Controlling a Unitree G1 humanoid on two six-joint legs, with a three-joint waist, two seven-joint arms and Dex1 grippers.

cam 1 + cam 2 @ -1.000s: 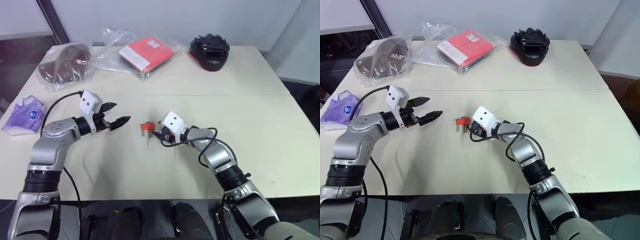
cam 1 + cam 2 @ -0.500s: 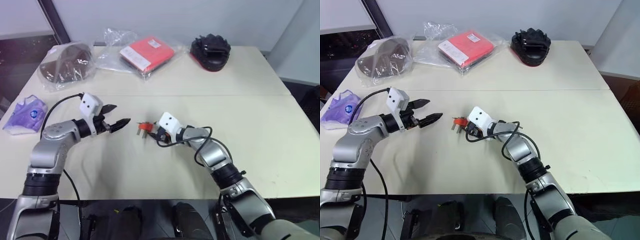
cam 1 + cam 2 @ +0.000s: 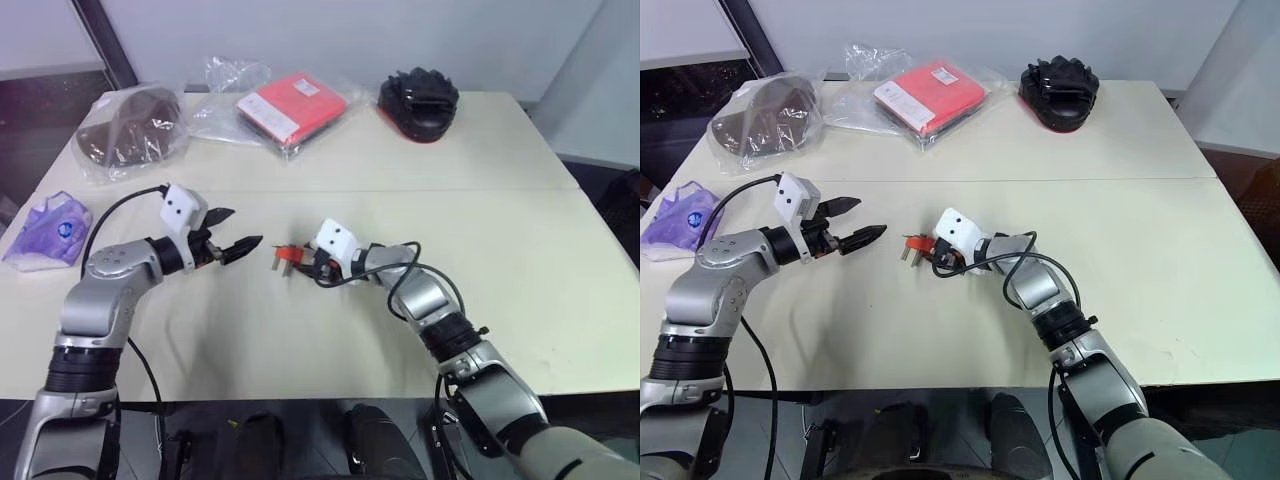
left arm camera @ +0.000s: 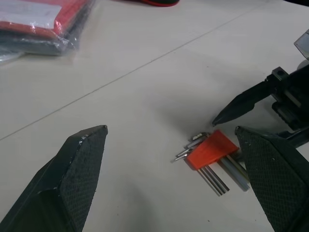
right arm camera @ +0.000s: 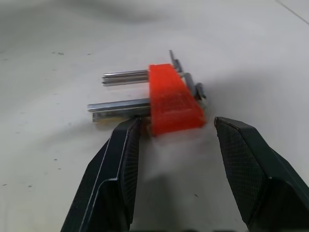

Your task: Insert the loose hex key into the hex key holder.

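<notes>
Holder lies flat on the table, right gripper spread at its end, not grasping. Left gripper wide apart, empty. Can't pick out the loose key.

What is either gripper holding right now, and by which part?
Nothing is held. The right gripper has its fingers spread either side of the hex key holder, which lies on the table. The left gripper is open in the air, apart from it.
</notes>
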